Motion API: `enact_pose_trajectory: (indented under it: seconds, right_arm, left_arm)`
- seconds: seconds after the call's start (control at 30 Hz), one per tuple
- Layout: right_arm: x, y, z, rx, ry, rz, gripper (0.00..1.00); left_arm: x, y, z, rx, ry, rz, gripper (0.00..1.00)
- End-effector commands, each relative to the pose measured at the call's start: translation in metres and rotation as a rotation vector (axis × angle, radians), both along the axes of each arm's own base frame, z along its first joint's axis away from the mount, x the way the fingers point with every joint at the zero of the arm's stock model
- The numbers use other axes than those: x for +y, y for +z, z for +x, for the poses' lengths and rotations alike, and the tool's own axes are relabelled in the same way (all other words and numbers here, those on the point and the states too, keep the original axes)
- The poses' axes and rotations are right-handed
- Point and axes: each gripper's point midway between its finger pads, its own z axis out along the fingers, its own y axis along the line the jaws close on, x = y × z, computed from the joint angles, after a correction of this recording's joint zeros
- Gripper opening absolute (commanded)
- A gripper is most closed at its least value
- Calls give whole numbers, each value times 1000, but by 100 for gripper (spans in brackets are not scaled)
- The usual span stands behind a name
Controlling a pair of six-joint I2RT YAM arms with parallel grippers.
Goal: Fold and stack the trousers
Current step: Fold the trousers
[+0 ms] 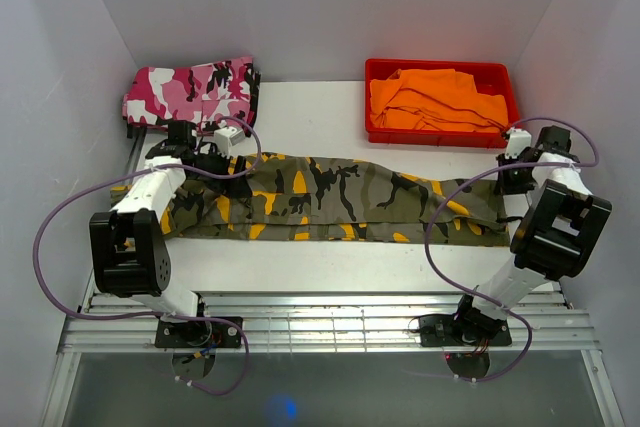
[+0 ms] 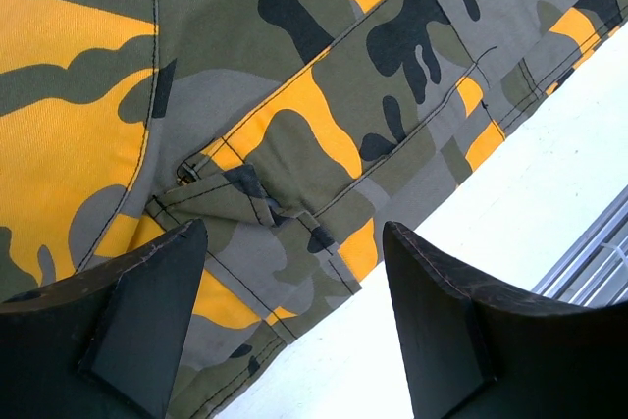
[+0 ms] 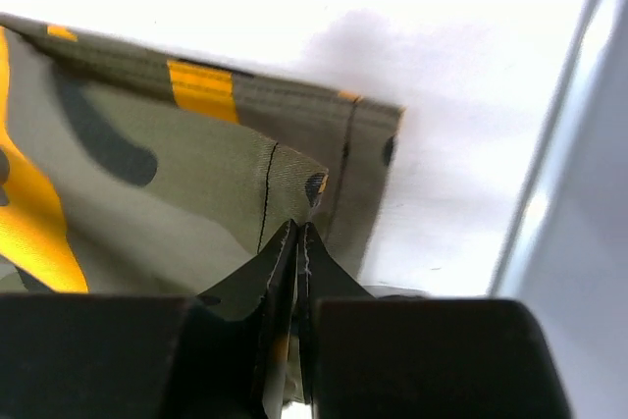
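We have the green camouflage trousers (image 1: 330, 197) lying lengthwise across the table (image 1: 330, 257), with the legs being doubled along their length. Our left gripper (image 2: 292, 272) hangs spread wide just above the upper leg and touches nothing. Our right gripper (image 3: 297, 233) is pinched narrow at the hem corner, seemingly with cloth between its tips, though the nip itself is hidden. We judge the lengthwise fold is in hand. Next, the left must close on the upper leg, then the two ends meet. The pink trousers (image 1: 190, 92) lie folded at the far-left corner.
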Motion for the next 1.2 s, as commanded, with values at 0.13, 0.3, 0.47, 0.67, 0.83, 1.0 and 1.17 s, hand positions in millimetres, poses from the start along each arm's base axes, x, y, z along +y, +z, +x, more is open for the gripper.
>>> enact_pose_trajectory:
  seconds: [0.13, 0.3, 0.47, 0.67, 0.83, 1.0, 1.17]
  right_arm:
    - [-25, 22, 22, -25, 75, -129, 8]
    - [-27, -5, 16, 50, 82, -118, 8]
    - [-23, 1, 10, 67, 105, -104, 48]
    - [-11, 52, 6, -100, 333, -160, 50]
    - [20, 66, -29, -129, 693, -170, 46]
    - [26, 45, -60, -98, 896, -240, 44]
    - [28, 33, -63, -131, 990, -291, 48]
  left_arm:
    - [1, 0, 4, -21, -5, 1, 83]
    - [-1, 3, 9, -27, -8, -9, 83]
    - [-18, 12, 1, -56, -157, -16, 85]
    - [-62, 6, -26, -139, -460, 118, 74]
    - [-73, -19, -47, -155, -608, 215, 62]
    - [-61, -34, -47, -204, -674, 306, 58]
    - [-46, -51, -47, -260, -743, 419, 59]
